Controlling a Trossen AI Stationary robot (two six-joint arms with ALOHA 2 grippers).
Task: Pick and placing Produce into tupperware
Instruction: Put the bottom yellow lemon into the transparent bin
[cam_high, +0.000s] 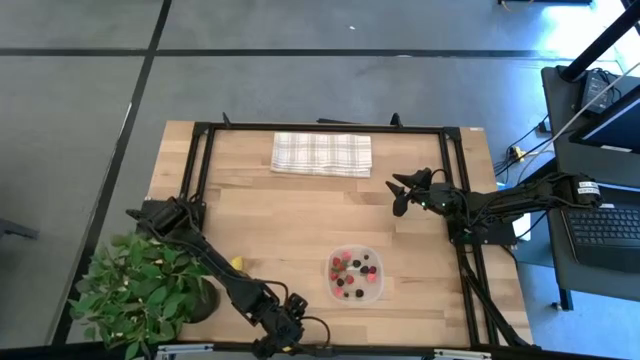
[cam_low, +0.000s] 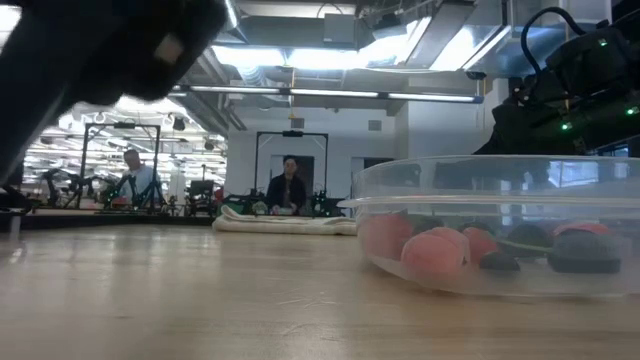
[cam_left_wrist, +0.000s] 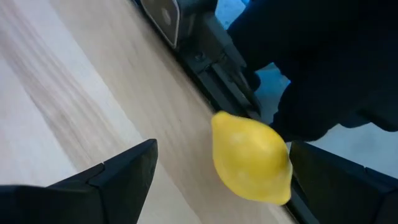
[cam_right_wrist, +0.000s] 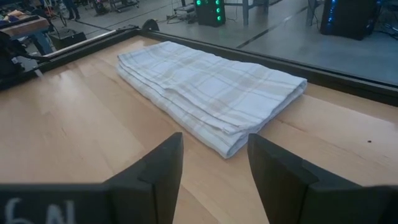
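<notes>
Left gripper (cam_left_wrist: 217, 180), low in the high view near the bottom edge: fingers spread wide, nothing between them yet. The lemon (cam_left_wrist: 252, 155) lies on the bare wood just ahead of the gap, beside the dark frame rail. My reading is that the wide spread is there to straddle the fruit, which is smooth, glossy and oval with a nub at one end, so likely to roll or slip if pinched off-centre.

In the high view the same lemon (cam_high: 238, 264) shows as a yellow speck at the bottom edge, under the left gripper, apart from the tupperware (cam_high: 357, 276), which sits lower centre. The container is clear, thin-walled plastic, rounded-square, whitish rim. It already holds a scatter of small red and dark berries (cam_high: 353, 272); the low view shows them resting against its curved wall.

Right gripper (cam_high: 400, 192), centre right: fingers partly apart, empty, pointing at the folded checked cloth (cam_right_wrist: 211, 93). It appears to be waiting.

Tabletop (cam_high: 300, 230): pale, fine-grained wood.
</notes>
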